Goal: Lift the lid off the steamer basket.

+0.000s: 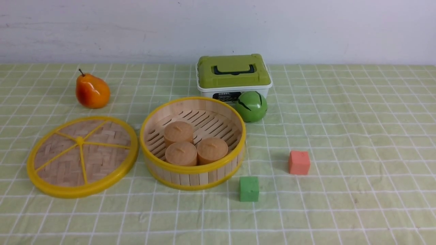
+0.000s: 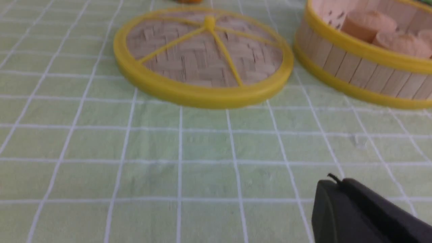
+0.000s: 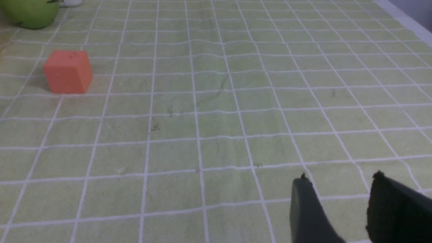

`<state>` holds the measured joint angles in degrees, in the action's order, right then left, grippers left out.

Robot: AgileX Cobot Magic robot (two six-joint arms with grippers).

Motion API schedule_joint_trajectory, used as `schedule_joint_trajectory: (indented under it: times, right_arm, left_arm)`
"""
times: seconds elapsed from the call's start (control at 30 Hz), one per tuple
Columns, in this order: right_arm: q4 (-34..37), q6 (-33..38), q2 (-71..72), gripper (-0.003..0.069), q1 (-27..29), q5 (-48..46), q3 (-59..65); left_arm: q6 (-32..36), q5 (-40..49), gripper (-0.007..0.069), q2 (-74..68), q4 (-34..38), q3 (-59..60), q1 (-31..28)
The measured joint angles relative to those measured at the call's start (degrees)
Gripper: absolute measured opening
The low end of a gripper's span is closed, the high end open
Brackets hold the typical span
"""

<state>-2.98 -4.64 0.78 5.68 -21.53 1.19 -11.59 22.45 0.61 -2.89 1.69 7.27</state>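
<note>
Front view shows a desk covered by a pale green cloth [image 1: 357, 136] with a white grid, lightly creased, running back to a plain white wall [image 1: 218, 27] along the far edge. The lid [image 1: 82, 156] lies flat on the cloth toward the left side of the desk, just beside the steamer basket [image 1: 192, 172], their yellow rims nearly touching. The basket stands open near the middle of the desk with three tan round blocks [image 1: 196, 146] on its slatted floor. Behind it, close to the far edge, sits a white box with a green top [image 1: 233, 73], and a green ball [image 1: 251, 106] rests against the box front, just right of the basket. An orange pear [image 1: 92, 91] stands toward the far left. A green cube [image 1: 249, 189] and an orange cube [image 1: 299, 162] lie apart on the cloth, right of the basket. Neither arm appears in this view. The dark tip of the left gripper [image 2: 364, 212] shows in its wrist view, low over bare cloth, and the gripper is shut on nothing. The right gripper [image 3: 337, 189] hangs over bare cloth with its fingers apart, holding nothing.
</note>
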Motion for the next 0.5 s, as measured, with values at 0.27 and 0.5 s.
schedule_joint_trajectory:
  times: [0.27, 0.5]
  right_arm:
    - [0.0, 0.0, 0.0, 0.0241, 0.0, 0.0, 0.0]
    - [0.0, 0.0, 0.0, 0.0241, 0.0, 0.0, 0.0]
  left_arm:
    - [1.1, 0.4, -0.0013, 0.0, 1.5, 0.1, 0.0]
    - [1.1, 0.4, -0.0013, 0.0, 2.3, 0.1, 0.0]
